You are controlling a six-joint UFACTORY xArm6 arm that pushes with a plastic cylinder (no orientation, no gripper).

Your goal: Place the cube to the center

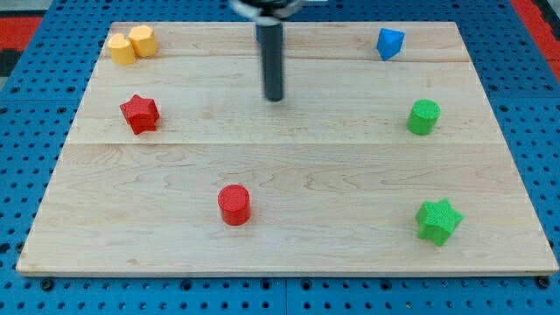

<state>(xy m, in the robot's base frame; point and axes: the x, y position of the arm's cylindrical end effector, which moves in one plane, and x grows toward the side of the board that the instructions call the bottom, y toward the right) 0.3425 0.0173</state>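
Observation:
A blue cube sits at the view's top middle of the wooden board, mostly hidden behind the dark rod. My tip is the lower end of the dark rod, which comes down from the view's top centre. The tip stands almost straight below the blue cube in the view, touching no block.
Two yellow blocks sit touching at the top left. A red star lies at the left, a red cylinder at the lower middle, a green cylinder at the right, and a green star at the lower right.

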